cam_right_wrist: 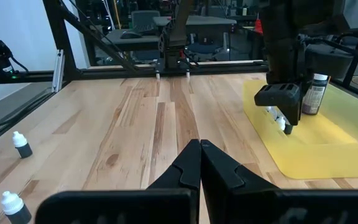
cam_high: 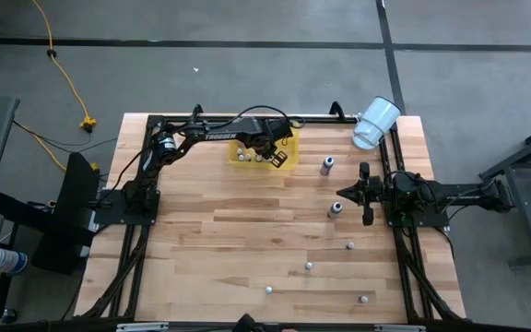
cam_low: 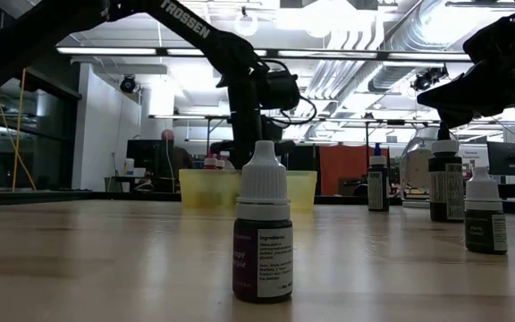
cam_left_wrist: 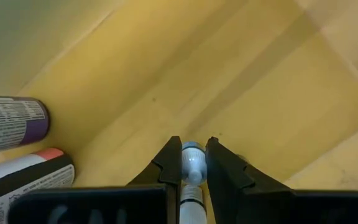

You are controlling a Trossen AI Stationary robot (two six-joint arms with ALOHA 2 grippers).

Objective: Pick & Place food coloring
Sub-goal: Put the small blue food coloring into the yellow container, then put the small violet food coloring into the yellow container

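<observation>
- A small white-capped food coloring bottle [cam_left_wrist: 192, 169] is clamped between the jaws of the left gripper [cam_left_wrist: 192, 163] inside the translucent yellow rectangular tray [cam_high: 287, 159], possibly just above its floor.
- The right gripper [cam_right_wrist: 199, 163], jaws pressed together, is held over bare wooden table [cam_high: 247, 249].

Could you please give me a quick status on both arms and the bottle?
Left gripper shut on bottle, over the yellow tray. Right gripper shut, empty, waiting above the table. Nothing blocking.

Wooden table [cam_high: 247, 240] with yellow tray [cam_high: 286, 162], scattered bottles [cam_high: 336, 209].
</observation>
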